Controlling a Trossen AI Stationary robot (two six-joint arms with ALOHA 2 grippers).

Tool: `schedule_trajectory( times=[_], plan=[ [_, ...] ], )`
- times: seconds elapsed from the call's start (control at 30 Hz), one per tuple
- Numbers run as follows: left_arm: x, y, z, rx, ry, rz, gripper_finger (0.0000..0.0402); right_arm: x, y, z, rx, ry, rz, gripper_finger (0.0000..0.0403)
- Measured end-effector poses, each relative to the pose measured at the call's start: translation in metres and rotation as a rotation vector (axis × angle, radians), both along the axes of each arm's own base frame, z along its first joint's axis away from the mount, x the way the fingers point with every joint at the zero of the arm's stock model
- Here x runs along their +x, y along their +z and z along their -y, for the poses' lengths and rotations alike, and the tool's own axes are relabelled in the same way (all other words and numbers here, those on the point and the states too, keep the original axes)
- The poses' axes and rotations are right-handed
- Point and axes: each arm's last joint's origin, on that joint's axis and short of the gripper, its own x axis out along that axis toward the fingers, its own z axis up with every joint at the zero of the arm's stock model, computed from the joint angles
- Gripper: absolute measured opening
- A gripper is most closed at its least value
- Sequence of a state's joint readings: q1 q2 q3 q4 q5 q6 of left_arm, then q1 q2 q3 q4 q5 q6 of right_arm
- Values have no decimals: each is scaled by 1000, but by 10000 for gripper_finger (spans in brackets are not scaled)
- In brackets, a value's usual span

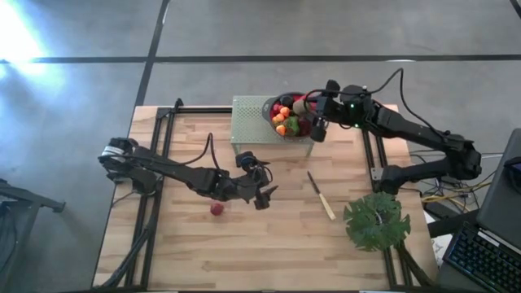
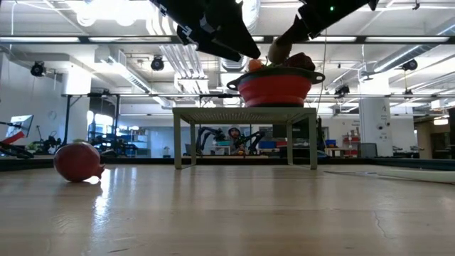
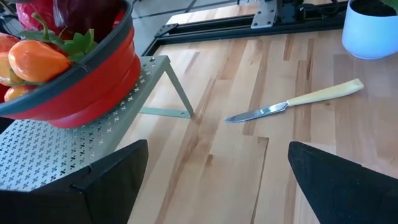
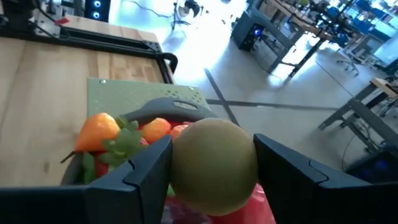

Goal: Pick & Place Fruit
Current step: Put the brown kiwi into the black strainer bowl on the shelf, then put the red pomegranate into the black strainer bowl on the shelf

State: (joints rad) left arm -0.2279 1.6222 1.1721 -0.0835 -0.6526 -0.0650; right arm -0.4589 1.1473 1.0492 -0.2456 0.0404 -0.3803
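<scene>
While round tan-green fruit (image 4: 213,165) is gripped by right pincer (image 4: 211,168) above red bowl (image 2: 276,88), placing step is judged underway. Release into bowl needed next. Left pincer (image 1: 262,198) held wide open, empty, near red fruit (image 1: 216,209) on table (image 1: 269,252).

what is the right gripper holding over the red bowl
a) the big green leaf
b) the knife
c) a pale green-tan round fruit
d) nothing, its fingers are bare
c: in the right wrist view the right gripper is closed on a pale round fruit above the red bowl; the knife and the leaf lie on the table.
</scene>
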Motion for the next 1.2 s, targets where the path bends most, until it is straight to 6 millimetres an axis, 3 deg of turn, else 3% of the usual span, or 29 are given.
schedule_trajectory(
  times=[0.3, 0.93, 1.2],
  plan=[
    [0, 0, 0, 0, -1, -3, 392, -4, -12, 11, 22, -14, 15, 199],
    [0, 0, 0, 0, -2, -2, 392, -4, -14, 11, 63, -27, 29, 261],
    [-1, -2, 0, 7, 0, -25, 392, -5, 6, 8, 92, -23, 53, 279]
  ],
)
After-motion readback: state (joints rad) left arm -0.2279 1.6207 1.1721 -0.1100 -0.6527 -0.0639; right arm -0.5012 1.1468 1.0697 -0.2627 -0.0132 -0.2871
